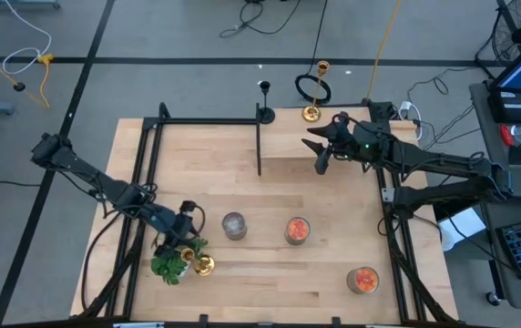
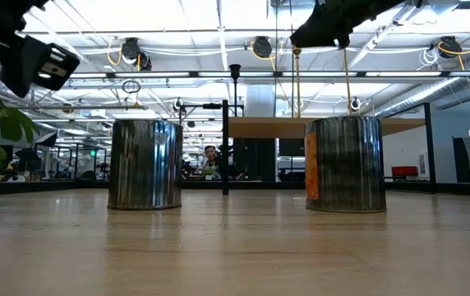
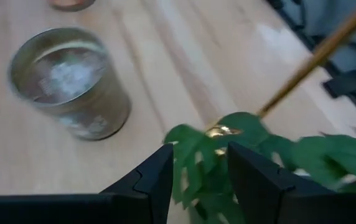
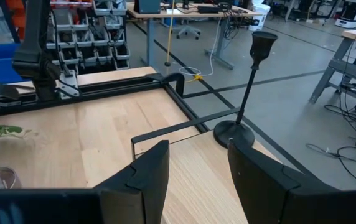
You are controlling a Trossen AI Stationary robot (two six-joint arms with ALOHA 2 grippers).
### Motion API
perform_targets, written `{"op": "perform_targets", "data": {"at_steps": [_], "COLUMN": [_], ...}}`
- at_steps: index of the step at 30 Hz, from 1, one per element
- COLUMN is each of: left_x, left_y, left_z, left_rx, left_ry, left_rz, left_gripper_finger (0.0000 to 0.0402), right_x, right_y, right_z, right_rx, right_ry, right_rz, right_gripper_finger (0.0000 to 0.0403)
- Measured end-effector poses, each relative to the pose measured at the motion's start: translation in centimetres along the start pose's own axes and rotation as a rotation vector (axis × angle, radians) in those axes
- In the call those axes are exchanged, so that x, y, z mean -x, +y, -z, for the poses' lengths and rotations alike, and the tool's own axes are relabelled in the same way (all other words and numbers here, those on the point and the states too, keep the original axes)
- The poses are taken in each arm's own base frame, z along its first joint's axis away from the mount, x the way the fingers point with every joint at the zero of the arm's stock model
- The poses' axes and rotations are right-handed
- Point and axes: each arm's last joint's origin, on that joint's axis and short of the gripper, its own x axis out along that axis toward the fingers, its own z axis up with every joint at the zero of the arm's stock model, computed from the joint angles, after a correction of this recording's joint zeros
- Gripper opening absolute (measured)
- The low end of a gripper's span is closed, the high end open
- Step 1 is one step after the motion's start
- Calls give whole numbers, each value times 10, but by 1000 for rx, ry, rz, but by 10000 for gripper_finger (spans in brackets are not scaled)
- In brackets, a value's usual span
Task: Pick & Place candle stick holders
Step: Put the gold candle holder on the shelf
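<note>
Low view: tin [image 2: 346, 163] label unreadable.

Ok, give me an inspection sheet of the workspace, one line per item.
Surface: wooden table, with a raised shelf at the far edge.
Job's things: black holder and gold holder upright on the shelf; second gold holder beside the plant.
Clutter: leafy plant, three metal cans.
Grippers: left gripper open over plant and gold holder; right gripper open above the shelf.
Cables: loose cables on the floor.
Surroundings: workbenches and shelving; a person far behind in the low view.
</note>
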Motion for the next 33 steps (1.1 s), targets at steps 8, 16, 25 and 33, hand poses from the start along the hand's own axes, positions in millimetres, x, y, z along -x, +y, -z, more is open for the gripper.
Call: {"op": "perform_targets", "data": {"at_steps": [8,16,25,33], "left_x": [1,3,5,3], "left_y": [-8,-15,-17,-17], "left_z": [-12,-19,-28,-27], "left_rx": [-144,-170,-171,-152], "left_ry": [-127,-206,-304,-290], "left_rz": [122,177,174,173], "left_gripper_finger": [152,152,152,152], "right_x": [0,0,0,0], "right_y": [0,0,0,0], "right_z": [0,0,0,0], "right_rx": [0,0,0,-1], "right_ry": [0,0,0,0], "right_rz": [0,0,0,0], "right_gripper_finger": [160,160,158,158]}}
